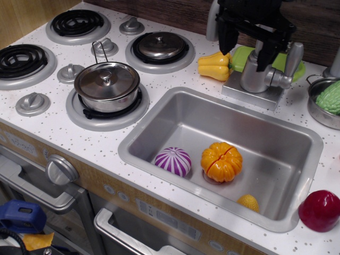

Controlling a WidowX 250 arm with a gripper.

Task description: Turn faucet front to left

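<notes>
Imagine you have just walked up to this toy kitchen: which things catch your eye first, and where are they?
The black gripper stands out first, straddling the shiny faucet behind the sink. Next come the orange pumpkin and the purple-striped onion on the sink floor. A lidded steel pot sits on the front burner to the left.

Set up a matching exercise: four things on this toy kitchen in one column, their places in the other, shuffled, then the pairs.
Things:
1. purple striped vegetable
2. lidded pot
3. red fruit
4. faucet

Places:
A. on the front burner
B. behind the sink, under the gripper
C. inside the sink
D. on the counter by the sink's right front corner

Pairs: 1-C, 2-A, 3-D, 4-B
</notes>
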